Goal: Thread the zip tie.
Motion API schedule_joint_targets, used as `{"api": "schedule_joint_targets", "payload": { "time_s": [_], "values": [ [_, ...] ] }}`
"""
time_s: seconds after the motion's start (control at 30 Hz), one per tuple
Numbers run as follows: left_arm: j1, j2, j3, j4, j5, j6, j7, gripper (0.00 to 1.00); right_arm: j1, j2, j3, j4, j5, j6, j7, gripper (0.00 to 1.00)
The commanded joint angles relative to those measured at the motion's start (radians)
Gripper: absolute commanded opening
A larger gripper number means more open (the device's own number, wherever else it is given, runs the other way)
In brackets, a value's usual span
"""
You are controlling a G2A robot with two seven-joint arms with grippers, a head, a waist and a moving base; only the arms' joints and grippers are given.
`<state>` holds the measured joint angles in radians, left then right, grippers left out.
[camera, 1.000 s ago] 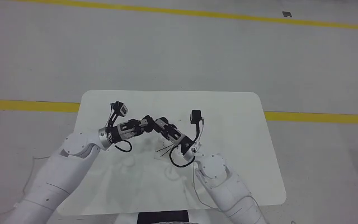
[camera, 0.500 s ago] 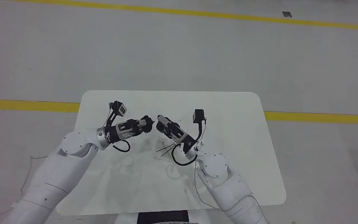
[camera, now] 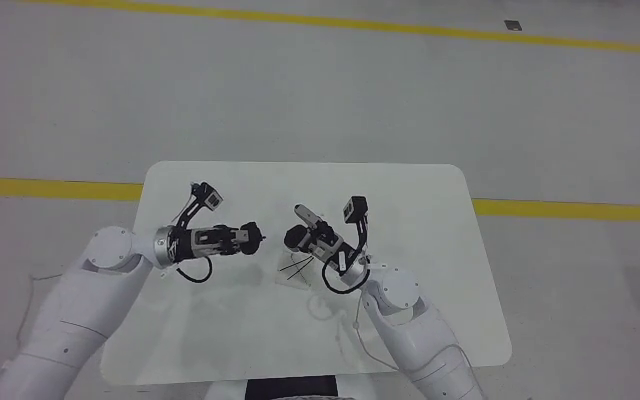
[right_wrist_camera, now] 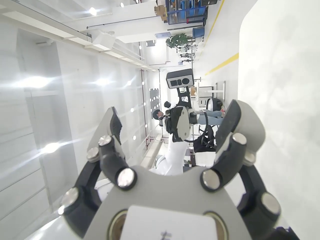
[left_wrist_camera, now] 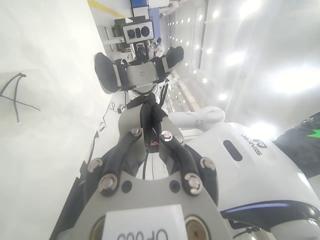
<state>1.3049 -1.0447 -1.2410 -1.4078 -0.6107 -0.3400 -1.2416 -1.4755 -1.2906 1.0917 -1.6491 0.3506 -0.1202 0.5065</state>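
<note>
In the top view, a little below the middle of the frame, black zip ties lie crossed over each other on a clear sheet. This sheet lies flat on the white table. The left wrist view shows the same zip ties at the left edge of the frame, on the clear sheet. I cannot count surely how many there are. They lie in the open, apart from both grippers.

Just above the ties in the top view, the two grippers face each other with a small gap between them. The left gripper stands left of centre. In the left wrist view the left gripper has its fingers pressed together at the tips. I cannot tell if something thin is pinched there.

The right gripper stands right of the gap and is spread wide. In the right wrist view the right gripper has its fingers far apart and holds nothing. Through this opening the left gripper is seen farther off. The left wrist view shows the right gripper from the front, equally wide.

Beyond the table, the grey floor carries a yellow line across the middle of the frame and a second yellow stripe near the top edge.
</note>
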Motion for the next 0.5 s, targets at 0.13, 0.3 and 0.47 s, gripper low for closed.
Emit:
{"api": "schedule_joint_targets", "payload": {
  "time_s": [0.13,0.3,0.47],
  "values": [
    [0.001,-0.001,0.005,-0.008,0.006,0.001,0.016,0.00,0.000,0.000,0.000,0.000,0.000,0.000,0.000,1.00],
    [-0.030,0.003,0.011,0.028,0.014,0.000,-0.080,0.00,0.000,0.000,0.000,0.000,0.000,0.000,0.000,1.00],
    [-0.062,0.016,-0.013,0.067,0.064,0.000,-0.148,0.00,0.000,0.000,0.000,0.000,0.000,0.000,0.000,1.00]
  ]
}}
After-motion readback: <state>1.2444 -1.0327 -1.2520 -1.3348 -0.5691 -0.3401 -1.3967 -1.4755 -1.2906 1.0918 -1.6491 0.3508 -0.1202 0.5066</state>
